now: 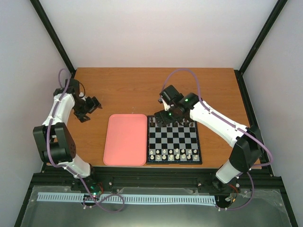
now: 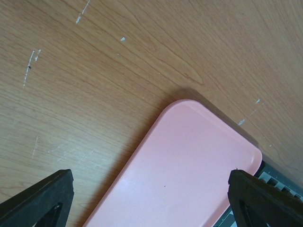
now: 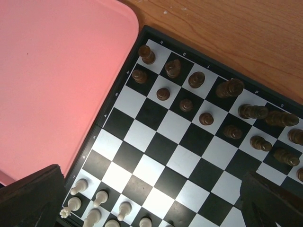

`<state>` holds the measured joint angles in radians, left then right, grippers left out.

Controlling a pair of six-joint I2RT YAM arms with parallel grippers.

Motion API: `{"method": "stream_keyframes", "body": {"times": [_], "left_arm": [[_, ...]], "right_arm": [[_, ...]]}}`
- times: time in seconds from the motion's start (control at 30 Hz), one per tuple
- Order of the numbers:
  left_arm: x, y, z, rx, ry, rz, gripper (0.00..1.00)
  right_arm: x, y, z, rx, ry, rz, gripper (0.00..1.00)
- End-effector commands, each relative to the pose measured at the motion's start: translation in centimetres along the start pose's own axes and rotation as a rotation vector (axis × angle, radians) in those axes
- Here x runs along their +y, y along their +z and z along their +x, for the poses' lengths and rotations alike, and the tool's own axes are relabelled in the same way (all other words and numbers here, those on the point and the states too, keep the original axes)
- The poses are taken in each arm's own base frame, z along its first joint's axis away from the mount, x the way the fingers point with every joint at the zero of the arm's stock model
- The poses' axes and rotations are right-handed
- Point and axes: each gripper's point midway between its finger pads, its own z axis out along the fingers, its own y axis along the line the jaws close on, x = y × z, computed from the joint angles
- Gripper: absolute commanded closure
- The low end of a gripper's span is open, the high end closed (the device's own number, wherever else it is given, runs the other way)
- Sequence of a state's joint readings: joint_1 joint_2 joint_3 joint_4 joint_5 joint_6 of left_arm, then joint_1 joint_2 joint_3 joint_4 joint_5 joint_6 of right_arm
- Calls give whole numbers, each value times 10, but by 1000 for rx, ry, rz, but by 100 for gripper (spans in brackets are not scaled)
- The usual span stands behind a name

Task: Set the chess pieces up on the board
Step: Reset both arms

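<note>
The board point(image 1: 173, 142) lies right of centre on the table, black and pale squares with a black rim. Cream-white pieces point(image 1: 174, 154) stand in two rows along its near edge; several show in the right wrist view point(image 3: 97, 208). Dark brown pieces point(image 3: 199, 94) fill the far rows. My right gripper point(image 1: 165, 116) hovers over the board's far left corner, open and empty; its fingers point(image 3: 33, 198) frame the board point(image 3: 180, 142). My left gripper point(image 1: 90, 108) is open and empty, above bare table left of the tray; its fingers point(image 2: 42, 198) show at the bottom corners.
A plain pink tray point(image 1: 125, 139) lies against the board's left side, empty; it also shows in the left wrist view point(image 2: 184, 170) and the right wrist view point(image 3: 52, 80). Black frame posts stand at the table's back corners. A rail runs along the near edge.
</note>
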<state>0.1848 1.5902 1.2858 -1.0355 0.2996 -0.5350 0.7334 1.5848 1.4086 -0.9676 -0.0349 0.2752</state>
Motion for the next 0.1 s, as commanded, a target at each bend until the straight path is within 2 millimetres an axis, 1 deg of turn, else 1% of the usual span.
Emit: {"method": "stream_keyframes", "body": {"times": [0.0, 0.07], "left_arm": [[-8, -12, 0, -26, 47, 2, 0], [-9, -14, 0, -33, 55, -2, 0]], "right_arm": [[-1, -7, -15, -48, -9, 2, 0], [-1, -9, -17, -60, -12, 4, 0]]}}
